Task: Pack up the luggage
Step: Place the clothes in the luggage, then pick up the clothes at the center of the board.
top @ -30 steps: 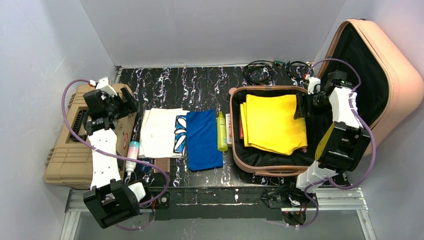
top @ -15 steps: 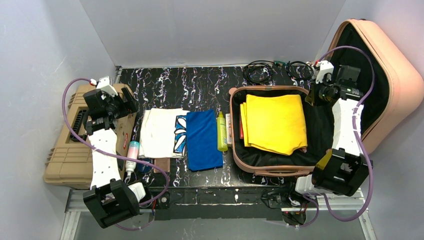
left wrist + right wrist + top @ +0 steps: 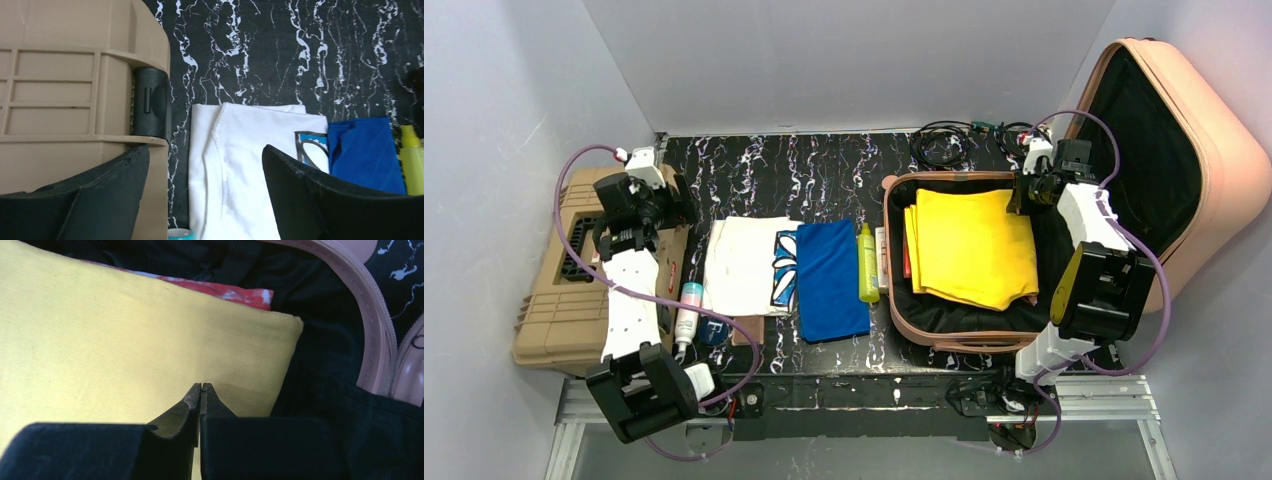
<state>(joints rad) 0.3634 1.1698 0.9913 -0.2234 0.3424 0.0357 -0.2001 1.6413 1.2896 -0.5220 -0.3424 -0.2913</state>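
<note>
The luggage [image 3: 944,340] lies open at the right, its peach-pink lid [image 3: 1219,150] leaning against the wall. A folded yellow cloth [image 3: 969,245] fills its black-lined base, with a red patterned item [image 3: 235,292] under the cloth's far edge. My right gripper [image 3: 1022,192] hovers over the cloth's far right corner [image 3: 270,335]. Its jaws [image 3: 201,386] are shut with nothing between them. My left gripper [image 3: 669,205] is open [image 3: 205,150] above the gap between the toolbox and a folded white shirt [image 3: 240,165], holding nothing.
A tan ribbed toolbox [image 3: 554,300] sits at the left. On the black marbled table lie the white shirt [image 3: 744,265], a blue cloth [image 3: 831,280], a yellow-green bottle [image 3: 867,262] and a small tube [image 3: 687,312]. Cables [image 3: 964,140] are coiled behind the suitcase.
My right gripper has closed, swung out toward the lid and come back to the yellow cloth's far right corner. The left arm has shifted slightly toward the back, still open.
</note>
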